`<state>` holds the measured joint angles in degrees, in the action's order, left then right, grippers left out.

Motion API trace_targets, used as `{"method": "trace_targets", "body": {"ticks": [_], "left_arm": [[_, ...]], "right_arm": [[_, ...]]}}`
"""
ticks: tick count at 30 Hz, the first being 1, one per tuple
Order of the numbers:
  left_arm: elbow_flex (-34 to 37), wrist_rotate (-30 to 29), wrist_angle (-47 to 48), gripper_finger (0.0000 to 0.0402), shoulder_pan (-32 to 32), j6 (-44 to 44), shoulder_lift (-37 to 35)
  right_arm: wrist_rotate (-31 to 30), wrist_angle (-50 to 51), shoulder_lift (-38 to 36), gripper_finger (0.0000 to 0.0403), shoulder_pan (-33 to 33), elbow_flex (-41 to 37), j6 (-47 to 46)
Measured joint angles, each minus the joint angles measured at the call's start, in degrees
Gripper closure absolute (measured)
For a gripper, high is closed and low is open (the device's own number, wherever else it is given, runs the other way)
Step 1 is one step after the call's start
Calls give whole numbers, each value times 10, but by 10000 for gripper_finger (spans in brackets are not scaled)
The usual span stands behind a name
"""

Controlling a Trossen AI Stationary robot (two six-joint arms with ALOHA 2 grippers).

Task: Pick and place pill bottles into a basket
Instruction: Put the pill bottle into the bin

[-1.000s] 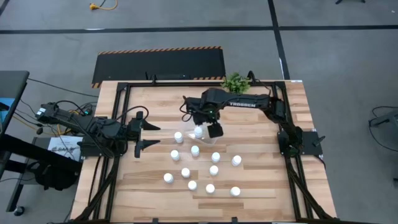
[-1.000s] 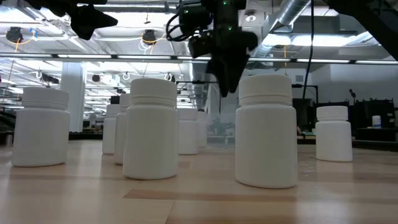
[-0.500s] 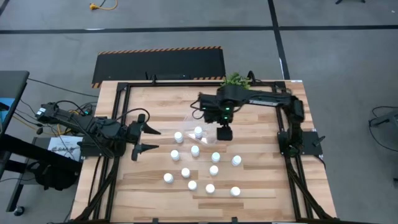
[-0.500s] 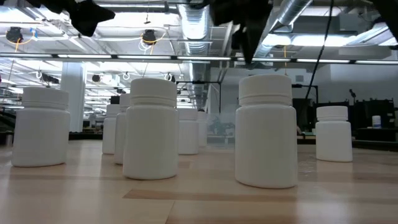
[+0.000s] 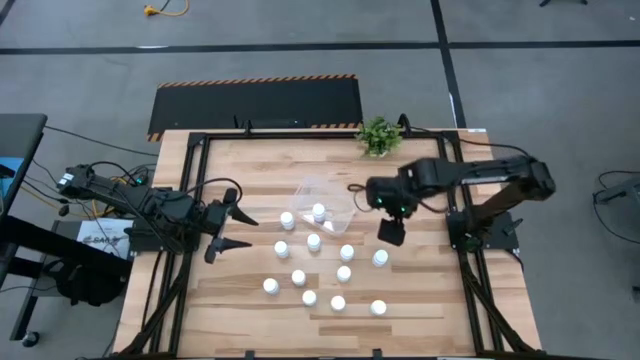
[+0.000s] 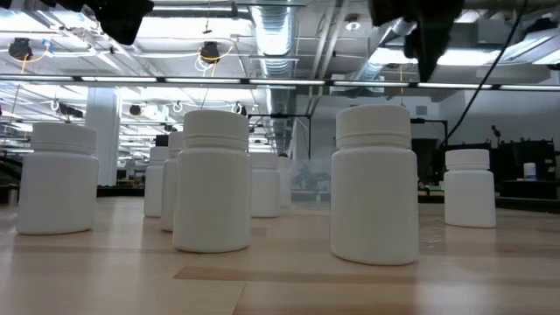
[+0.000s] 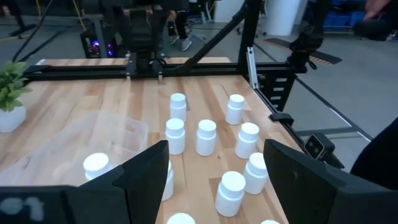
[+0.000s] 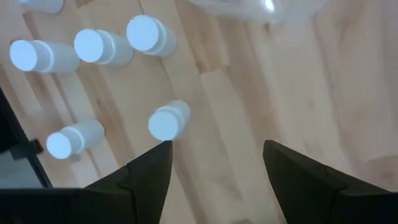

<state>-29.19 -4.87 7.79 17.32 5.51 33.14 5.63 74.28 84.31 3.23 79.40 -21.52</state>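
We see a rectangular table [image 5: 250,160] of pale, striped wooden planks, edged by a black metal frame. On each side a dark jointed arm reaches in. The left arm [image 5: 130,205] lies at the left edge; the right arm [image 5: 480,180] bends in from the right edge.

Near the table's middle sits the basket [image 5: 325,197], a shallow tub of clear, glossy plastic with rounded corners; one white bottle [image 5: 319,211] stands inside it. A small green potted plant [image 5: 379,135] stands at the far edge.

The pill bottles [image 5: 314,242] are smooth white cylinders with ridged white caps. About ten of them stand upright and apart on the wood on the near side of the basket, and one [image 5: 287,219] stands just beside its left wall.

The right gripper [image 5: 391,231] hangs above the table to the right of the basket, close to a bottle [image 5: 380,258]; its fingers are spread wide and hold nothing. One second ago it hovered over the basket; it has since swung rightward, clear of it.

The left gripper [image 5: 236,228] hangs at the left, fingers wide and empty, tilted slightly more than before. The bottles have kept their places.
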Motion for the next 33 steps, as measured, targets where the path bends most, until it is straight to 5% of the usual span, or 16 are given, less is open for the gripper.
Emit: {"method": "trace_targets", "body": {"ticks": [14,33], "left_arm": [[0,-4,10,150,-10,-16,0],[-1,-3,36,150,-10,-21,-1]], "right_arm": [[-12,-83,28,158,104,-52,-36],[-62,-89,72,158,163,-53,103]]}}
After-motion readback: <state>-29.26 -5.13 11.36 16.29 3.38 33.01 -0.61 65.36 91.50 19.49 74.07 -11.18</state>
